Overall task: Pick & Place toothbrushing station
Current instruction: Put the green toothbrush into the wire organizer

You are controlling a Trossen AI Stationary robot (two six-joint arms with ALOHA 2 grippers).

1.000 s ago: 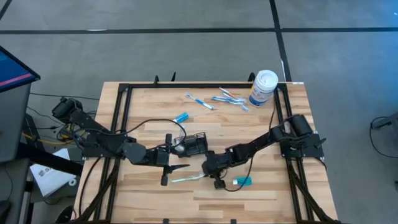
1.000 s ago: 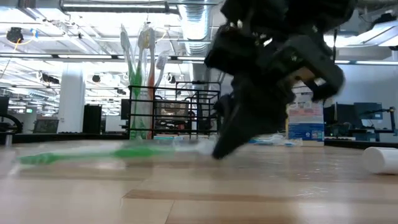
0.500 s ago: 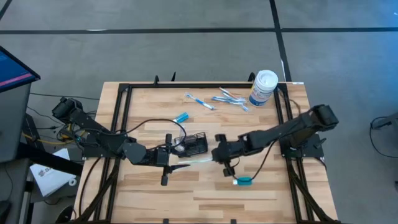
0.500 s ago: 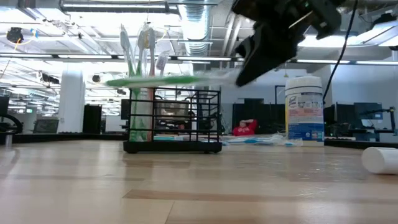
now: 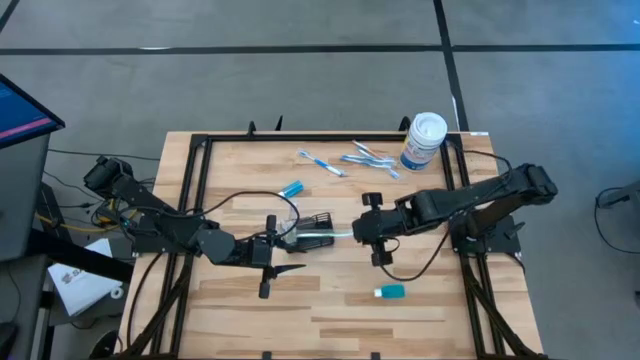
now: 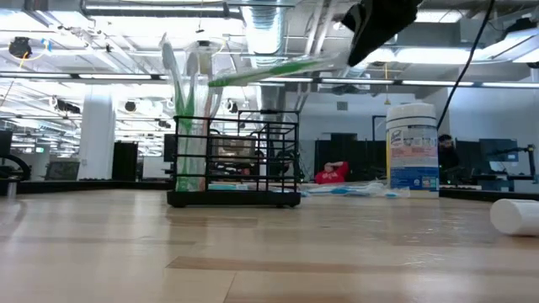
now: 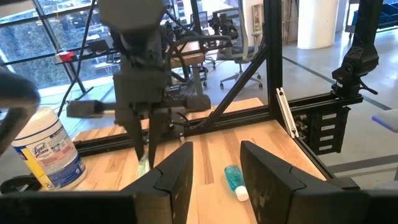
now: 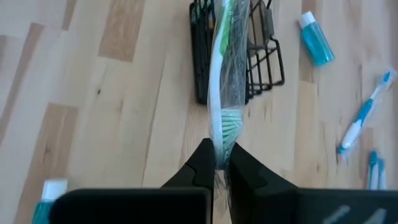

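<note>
High view shows the black wire-mesh toothbrushing station (image 5: 313, 230) standing near the middle of the wooden bench (image 5: 330, 310). The left gripper (image 5: 278, 237) is held high above the bench, clear of the station, its arm reaching in from the bench's left edge; in the left wrist view its two dark fingers (image 7: 175, 176) stand apart. The right gripper (image 5: 357, 232) hangs just to the right of the station, clenched on the end of a wrapped green toothbrush (image 5: 334, 235) that reaches leftward over the holder.

In the right wrist view the green toothbrush (image 8: 222, 81), inside a clear wrapper, is pinched between the closed fingers (image 8: 200, 167) and extends above the station (image 8: 261, 59), which lies below it on the bench. The low view shows the toothbrush (image 6: 269, 73) held nearly level and well above the station (image 6: 236, 160), whose left compartment holds several upright toothbrushes (image 6: 187, 93).

A white canister (image 5: 424, 139) with a blue and yellow label stands at the far right corner of the bench. Loose blue and white toothbrushes (image 5: 345, 160) lie near it along the far edge. One small blue bottle (image 5: 291, 188) lies beyond the station, and another small blue bottle (image 5: 390, 291) lies on the near side, to the right.
</note>
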